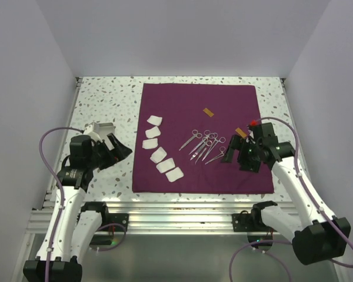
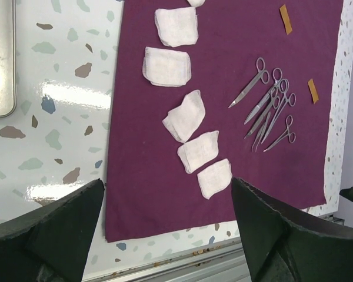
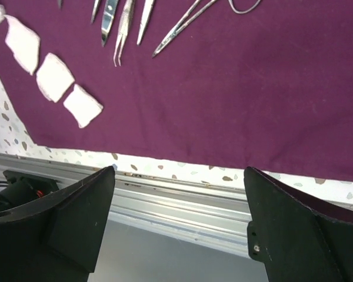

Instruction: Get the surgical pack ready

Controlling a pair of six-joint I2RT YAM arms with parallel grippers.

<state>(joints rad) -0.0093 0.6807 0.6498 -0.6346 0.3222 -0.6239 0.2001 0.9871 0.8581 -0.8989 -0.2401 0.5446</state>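
Both left gripper [image 2: 166, 194] and right gripper [image 3: 179, 176] are hovering, fingers apart and empty, packing apparently just starting: right gripper to the instruments next.

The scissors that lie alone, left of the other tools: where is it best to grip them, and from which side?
Probably take the scissors by the shank just below the rings, from straight above, closing across it. They lie flat on the cloth, so nothing gets under them from the side; the shank is narrow, with bare cloth on both sides.
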